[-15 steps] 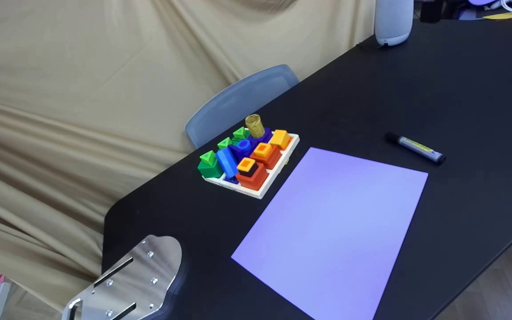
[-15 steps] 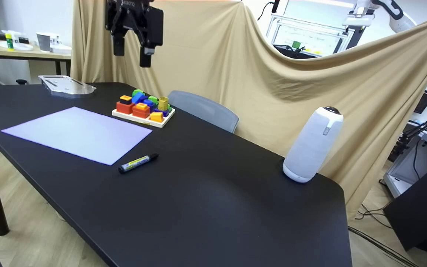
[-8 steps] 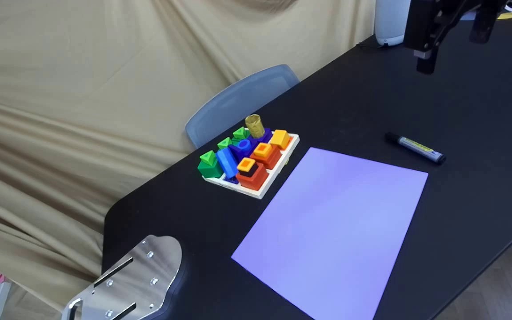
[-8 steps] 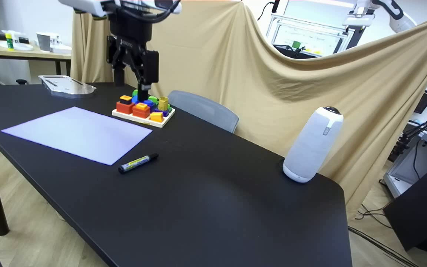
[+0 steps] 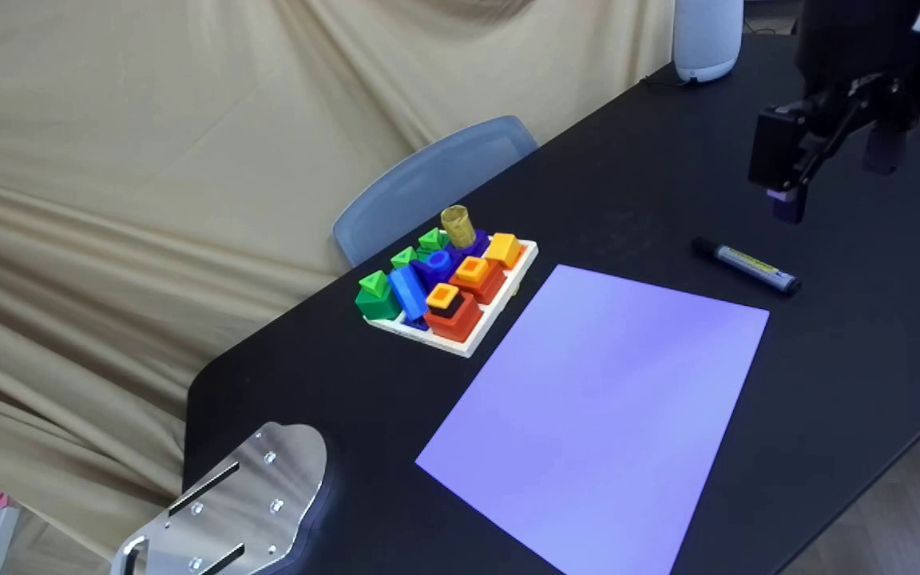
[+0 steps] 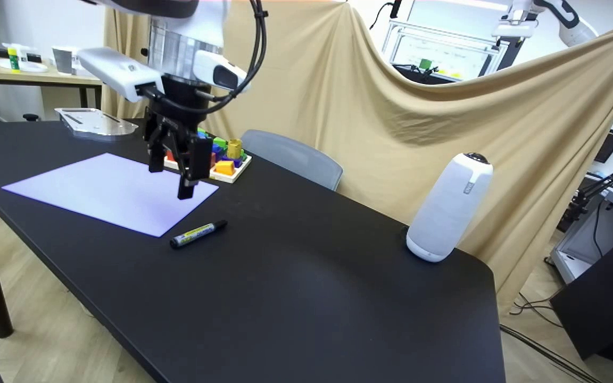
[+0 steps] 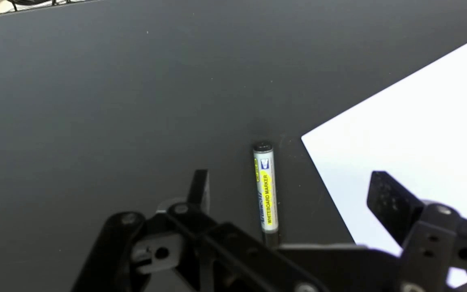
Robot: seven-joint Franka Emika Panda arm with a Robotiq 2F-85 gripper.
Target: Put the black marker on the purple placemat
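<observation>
Hand (image 6: 171,179) lower, nearer the marker (image 6: 198,234)

In an exterior view, the mat (image 5: 600,415) is lying on the table (image 5: 612,192), the marker (image 5: 747,267) resting just beyond its far right corner; left of the mat, the tray (image 5: 490,311) (blocks (image 5: 474,269) sitting on it) is lying before the chair (image 5: 436,184).

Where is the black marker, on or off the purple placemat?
Off: the black marker lies beside the purple placemat, dark tabletop showing between them.

slim black-and-grey marker (image 5: 749,267) on its side, just beside the flat, plain purple placemat (image 5: 604,415)
</observation>
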